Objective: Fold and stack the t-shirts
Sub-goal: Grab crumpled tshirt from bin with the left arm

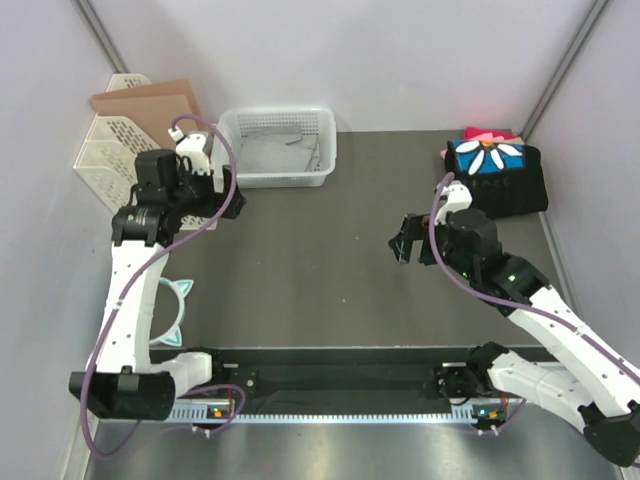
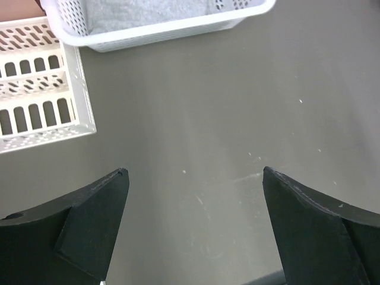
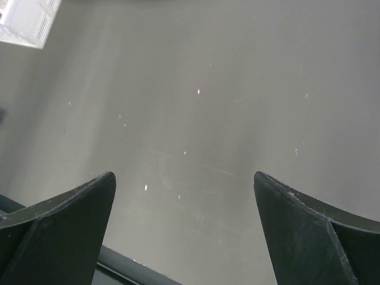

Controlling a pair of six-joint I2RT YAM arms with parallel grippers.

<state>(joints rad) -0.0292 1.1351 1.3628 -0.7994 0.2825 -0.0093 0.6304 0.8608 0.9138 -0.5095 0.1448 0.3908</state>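
Grey t-shirt (image 1: pixel 270 145) lies in white basket (image 1: pixel 285 178) beside slotted rack (image 1: pixel 100 160); left pincer (image 2: pixel 194 172) and right pincer (image 3: pixel 184 174) gape apart, empty.

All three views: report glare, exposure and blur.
Top external: even light, with sheen on the metal strip at the near edge. Left wrist: white basket sharp, jaws dark and underexposed. Right wrist: pale diagonal sheen and bright specks on the table.
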